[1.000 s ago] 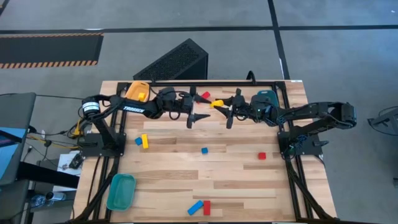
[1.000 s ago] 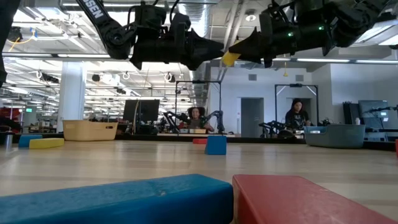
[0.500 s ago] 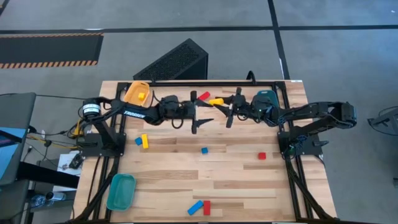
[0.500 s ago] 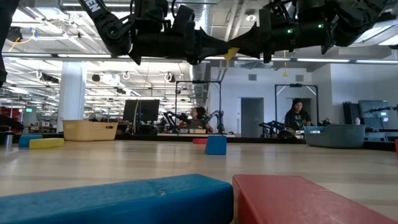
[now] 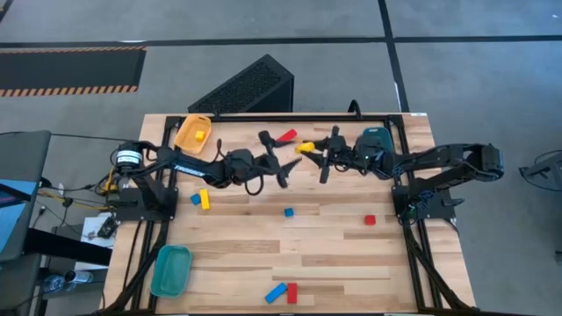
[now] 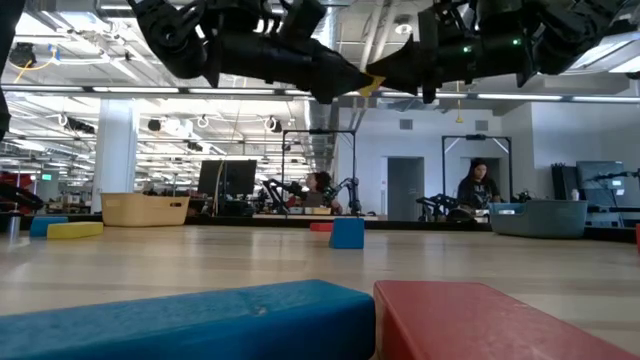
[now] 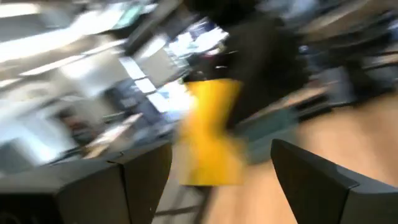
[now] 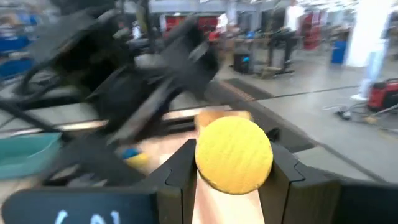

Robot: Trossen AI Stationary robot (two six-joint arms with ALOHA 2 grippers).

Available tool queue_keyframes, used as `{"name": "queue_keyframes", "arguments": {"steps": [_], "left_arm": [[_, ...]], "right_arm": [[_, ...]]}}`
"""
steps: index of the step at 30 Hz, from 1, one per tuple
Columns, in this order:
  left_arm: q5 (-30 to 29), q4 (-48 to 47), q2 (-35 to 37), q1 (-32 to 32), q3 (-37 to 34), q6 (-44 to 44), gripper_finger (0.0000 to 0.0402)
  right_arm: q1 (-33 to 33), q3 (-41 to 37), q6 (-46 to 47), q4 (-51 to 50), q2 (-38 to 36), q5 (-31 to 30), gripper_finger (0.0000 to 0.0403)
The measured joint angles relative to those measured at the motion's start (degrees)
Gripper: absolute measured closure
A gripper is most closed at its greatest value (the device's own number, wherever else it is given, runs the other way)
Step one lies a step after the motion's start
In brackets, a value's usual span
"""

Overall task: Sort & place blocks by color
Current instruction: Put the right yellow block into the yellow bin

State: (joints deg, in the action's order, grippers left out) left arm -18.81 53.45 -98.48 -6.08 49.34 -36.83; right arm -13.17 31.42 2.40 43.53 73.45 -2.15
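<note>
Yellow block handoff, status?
Right tool shut on yellow block, held above the table's far side. Left tool open, empty, right beside it. Red block lies under them; nothing between.

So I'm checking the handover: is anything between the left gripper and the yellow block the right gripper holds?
No. In the high view only a bare gap separates the open left gripper from the yellow block in the right gripper.

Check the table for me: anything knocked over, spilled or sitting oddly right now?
Nothing stands out. The right gripper holds a yellow block above the table's far edge, facing the open left gripper; loose blocks lie flat on the table.
</note>
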Motion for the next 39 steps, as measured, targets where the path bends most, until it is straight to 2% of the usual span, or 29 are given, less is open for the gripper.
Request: {"name": "queue_keyframes", "arguments": {"steps": [3,10,21,27,30,34,39], "left_arm": [[-4.63,1.44,0.00,0.68,0.00,-2.55,0.0129],[0.24,-0.30,0.00,0.31,0.00,-1.30,0.0129],[0.57,3.47,0.00,0.16,1.30,-1.08,0.0129],[1.22,-0.70,0.00,0.08,3.35,-1.06,0.0129],[1.94,0.15,0.00,0.08,3.40,-0.77,0.0130],[4.45,0.26,0.00,0.08,3.43,0.06,0.0150],[7.06,0.24,0.00,0.08,3.43,0.03,0.0201]], "right_arm": [[-0.32,-0.02,3.98,1.45,-0.02,-0.08,0.0272],[-0.69,0.00,9.77,3.40,0.00,-0.07,0.0261],[-0.69,0.00,14.46,5.31,0.00,0.28,0.0261],[0.60,0.00,14.31,6.30,-0.02,0.79,0.0263],[1.30,0.00,14.29,6.33,-0.02,0.87,0.0262],[2.02,0.00,14.28,6.77,-0.02,0.88,0.0261],[2.36,0.00,14.25,6.92,-0.02,2.18,0.0262]]}}
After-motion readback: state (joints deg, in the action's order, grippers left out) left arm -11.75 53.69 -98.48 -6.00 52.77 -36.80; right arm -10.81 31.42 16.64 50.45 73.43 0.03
